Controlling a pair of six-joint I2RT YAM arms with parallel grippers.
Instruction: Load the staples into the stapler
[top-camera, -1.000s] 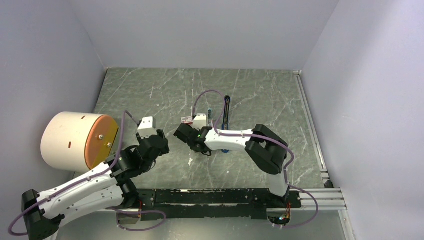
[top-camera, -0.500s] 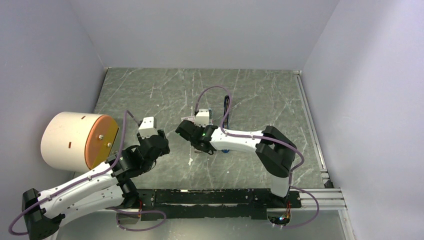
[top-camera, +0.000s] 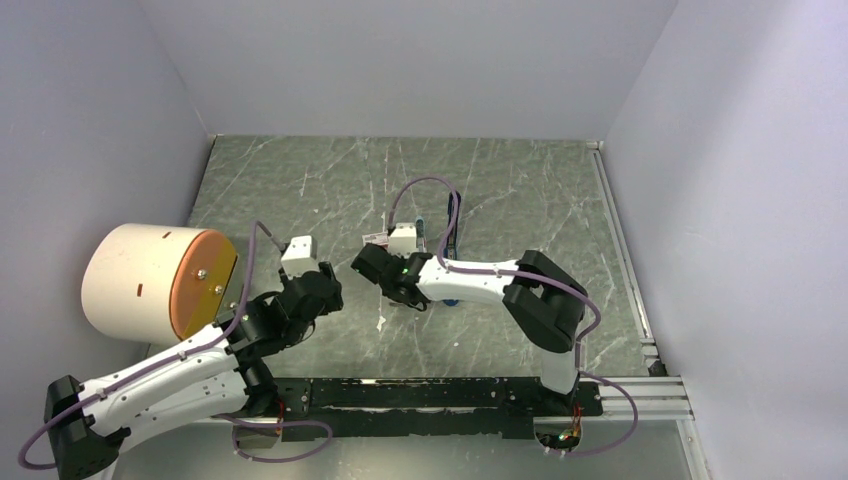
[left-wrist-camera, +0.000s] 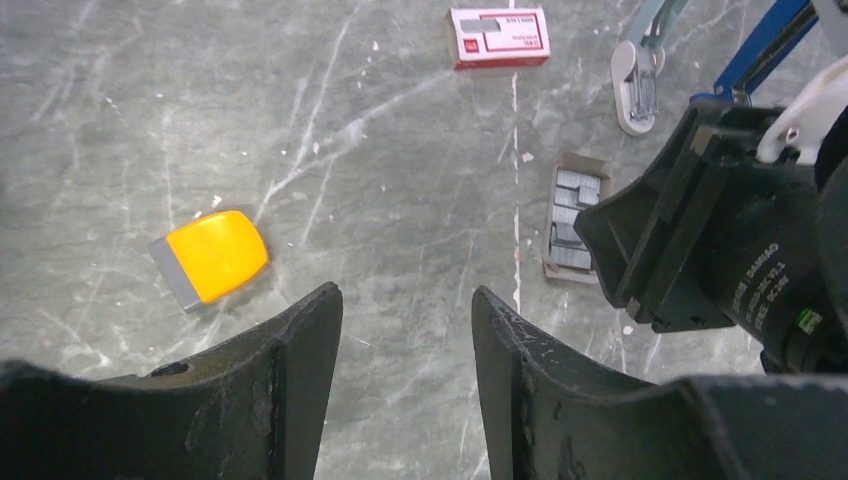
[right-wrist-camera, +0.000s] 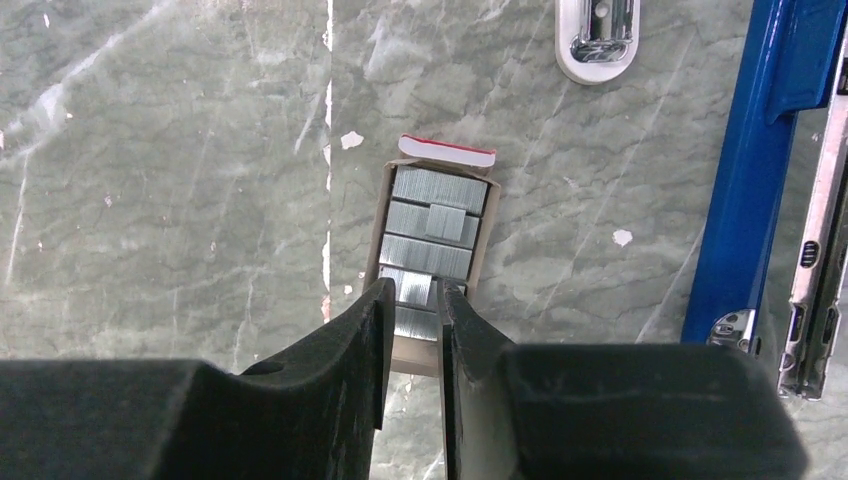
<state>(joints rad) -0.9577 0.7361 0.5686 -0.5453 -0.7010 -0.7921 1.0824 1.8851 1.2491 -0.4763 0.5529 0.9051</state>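
Okay, staples (right-wrist-camera: 440, 190) sit as grey strips in an open cardboard tray (right-wrist-camera: 491, 240), with the blue stapler (right-wrist-camera: 750, 170) lying opened just beside it. On the right gripper (right-wrist-camera: 413, 300) the fingers are nearly together, still empty over the tray's near end. The left gripper (left-wrist-camera: 405, 330) has its fingers apart and is empty. Strips look light, stiff and slick, and would probably snap apart, so grip the long sides gently. Red-and-white box (left-wrist-camera: 498, 37) is closed, contents unknown.

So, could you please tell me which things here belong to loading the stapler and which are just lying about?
For the job: the staples; the stapler, opened out; the right hand, empty above the staples.
Lying about: the orange-yellow block; the red-and-white box; the pale blue-grey piece; the cream drum.
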